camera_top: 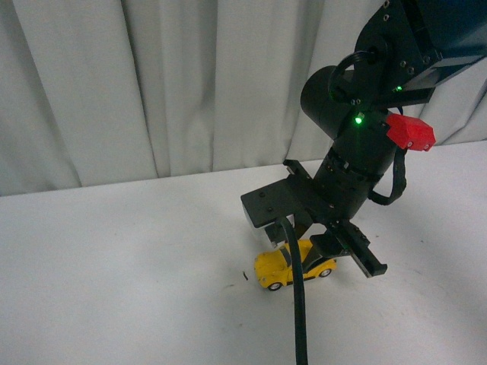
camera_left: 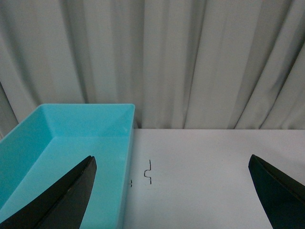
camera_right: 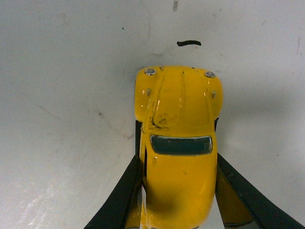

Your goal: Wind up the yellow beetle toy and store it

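The yellow beetle toy (camera_top: 291, 268) sits on the white table right of the middle, its wheels on the surface. My right gripper (camera_top: 308, 258) reaches down over it and is shut on its sides. In the right wrist view the toy (camera_right: 177, 143) fills the middle, hood and dark windscreen showing, with a black finger (camera_right: 121, 195) pressed against each flank. My left gripper (camera_left: 171, 191) is open and empty, its black fingertips (camera_left: 71, 195) wide apart above the table. The left arm does not show in the front view.
A turquoise bin (camera_left: 62, 143) stands on the table beside my left gripper, one finger over its rim. Small black marks (camera_left: 148, 171) lie on the table next to it. A grey-white curtain (camera_top: 152, 84) hangs behind the table. A black cable (camera_top: 298, 312) hangs from the right arm.
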Controlling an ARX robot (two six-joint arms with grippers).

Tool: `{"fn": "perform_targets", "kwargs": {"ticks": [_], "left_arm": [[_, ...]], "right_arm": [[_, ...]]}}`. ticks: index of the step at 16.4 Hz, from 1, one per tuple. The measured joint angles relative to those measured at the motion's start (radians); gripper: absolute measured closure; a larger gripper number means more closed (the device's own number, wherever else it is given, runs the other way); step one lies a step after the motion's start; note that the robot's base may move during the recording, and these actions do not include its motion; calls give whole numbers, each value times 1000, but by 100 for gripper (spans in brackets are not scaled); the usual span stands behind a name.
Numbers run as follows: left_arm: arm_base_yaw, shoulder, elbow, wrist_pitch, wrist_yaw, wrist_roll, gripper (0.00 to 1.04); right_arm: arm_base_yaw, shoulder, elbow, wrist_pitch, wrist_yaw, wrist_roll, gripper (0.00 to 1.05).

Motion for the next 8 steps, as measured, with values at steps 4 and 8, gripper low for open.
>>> {"fn": "perform_targets", "kwargs": {"ticks": [4,8], "left_arm": [[0,0,0,1,-1,0,7],[0,0,0,1,0,0,7]], "right_arm": [[-39,-15,-39,28,-22,-17,69],[-90,-27,-68,35,-50,-55,69]]}}
